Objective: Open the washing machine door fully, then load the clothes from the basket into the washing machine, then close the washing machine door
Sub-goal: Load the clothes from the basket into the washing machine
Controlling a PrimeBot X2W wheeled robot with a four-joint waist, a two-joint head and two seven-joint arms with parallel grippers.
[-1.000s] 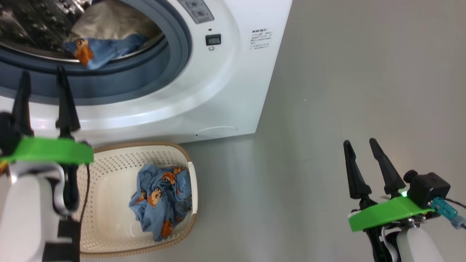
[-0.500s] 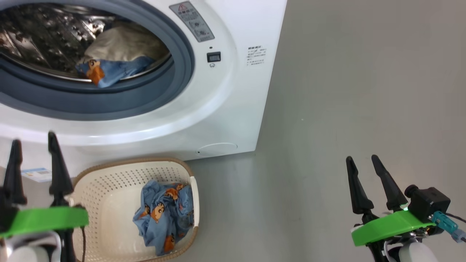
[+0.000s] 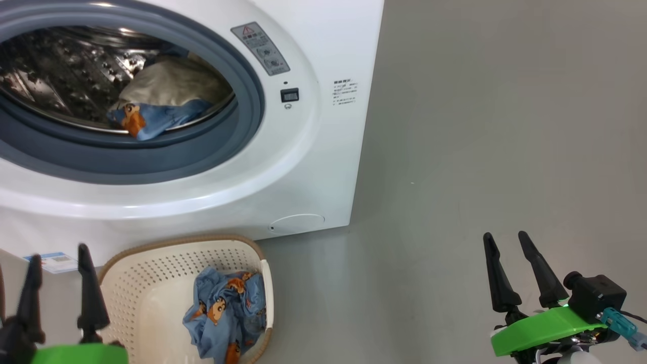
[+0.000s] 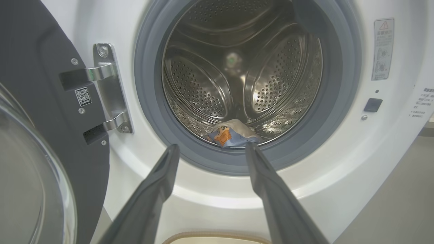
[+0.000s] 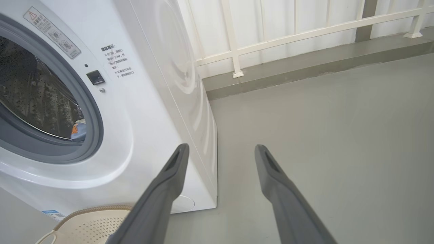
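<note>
The white washing machine (image 3: 323, 151) stands with its door (image 4: 37, 135) swung open to the left on a metal hinge (image 4: 108, 88). One light-blue printed garment (image 3: 151, 114) lies at the front of the steel drum (image 4: 237, 78), against a tan cloth. Another light-blue garment (image 3: 225, 311) sits crumpled in the right end of the cream basket (image 3: 131, 283) on the floor below the opening. My left gripper (image 3: 56, 253) is open and empty, raised in front of the machine. My right gripper (image 3: 505, 237) is open and empty over bare floor, far right of the machine.
Grey floor (image 3: 505, 126) stretches to the right of the machine. A white railing (image 5: 305, 34) on a raised curb runs behind it. The round filter cap (image 3: 297, 221) and a blue label sticker (image 3: 50, 262) sit low on the machine's front.
The head camera has tilted up, so the machine and basket sit lower in the picture. My left gripper has drawn back from the gasket, still open.
</note>
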